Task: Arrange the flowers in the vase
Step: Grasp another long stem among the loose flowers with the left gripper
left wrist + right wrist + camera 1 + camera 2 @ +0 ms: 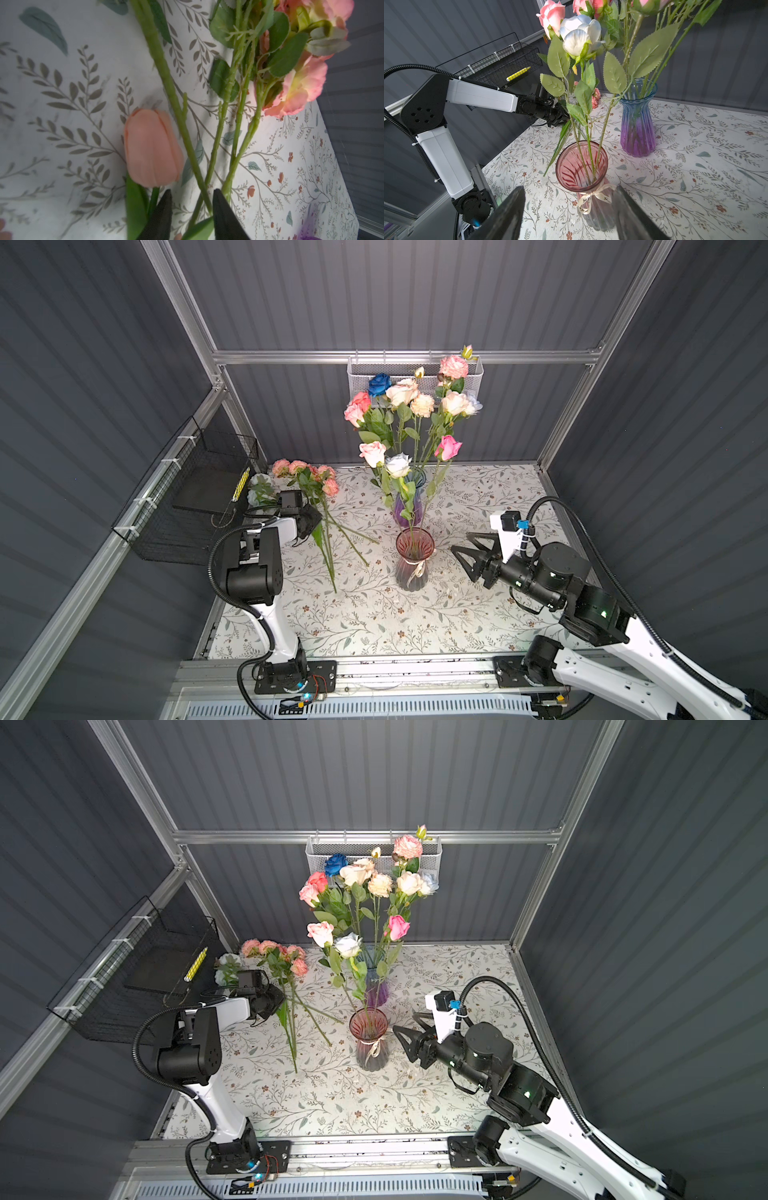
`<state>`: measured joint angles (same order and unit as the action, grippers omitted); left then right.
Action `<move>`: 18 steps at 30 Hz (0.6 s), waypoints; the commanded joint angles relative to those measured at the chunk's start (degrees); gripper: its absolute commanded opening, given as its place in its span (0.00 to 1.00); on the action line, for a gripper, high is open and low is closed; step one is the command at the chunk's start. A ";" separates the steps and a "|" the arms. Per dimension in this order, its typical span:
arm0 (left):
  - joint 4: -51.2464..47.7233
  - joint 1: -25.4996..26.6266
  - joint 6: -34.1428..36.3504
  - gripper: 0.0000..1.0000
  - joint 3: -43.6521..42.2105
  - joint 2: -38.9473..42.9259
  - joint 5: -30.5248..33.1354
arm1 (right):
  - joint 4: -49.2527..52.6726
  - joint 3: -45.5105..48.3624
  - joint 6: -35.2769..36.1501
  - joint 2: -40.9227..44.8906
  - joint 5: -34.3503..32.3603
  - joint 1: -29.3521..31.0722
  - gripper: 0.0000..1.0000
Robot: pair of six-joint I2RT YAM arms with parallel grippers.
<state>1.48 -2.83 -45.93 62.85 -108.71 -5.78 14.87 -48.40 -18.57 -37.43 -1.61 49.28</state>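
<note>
Worktop (478,614): floral print, walled at the rear and on both sides, with a rail along the front edge.

Flowers, placed: a pink glass vase (411,572) stands near centre and holds three stems. Among them are a white rose (397,464) and a pale pink rose (372,452). Just behind it, a blue-to-purple vase (400,514) carries the taller bunch. Those top blooms rise in front of a white mesh basket (415,369) on the rear rail.

Flowers, loose: a pink peony spray (316,477) lies at the rear left, its stems running toward the front edge, apart from the pink vase. In the left wrist view a coral tulip (151,147) lies beside those stems.

Left end effector (192,199): low over the loose stems. The jaws are narrow, with two crossing green stems between the tips and some print showing in the gap. No clamp is visible.

Right end effector (460,542): jaws wide, holding nothing, to the right of the pink vase and apart from it.

Open room: bare print shows between the pink vase and the front rail, and right of both vases. A black wire basket (187,506) crowds the left edge.
</note>
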 commanded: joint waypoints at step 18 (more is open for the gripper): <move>4.69 -0.25 -2.61 0.12 4.84 -5.70 2.05 | 0.44 0.05 1.52 1.15 -1.29 -0.41 0.68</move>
<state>6.02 -2.83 -48.62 66.50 -113.69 -4.71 15.09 -48.40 -17.78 -37.19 -1.89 49.06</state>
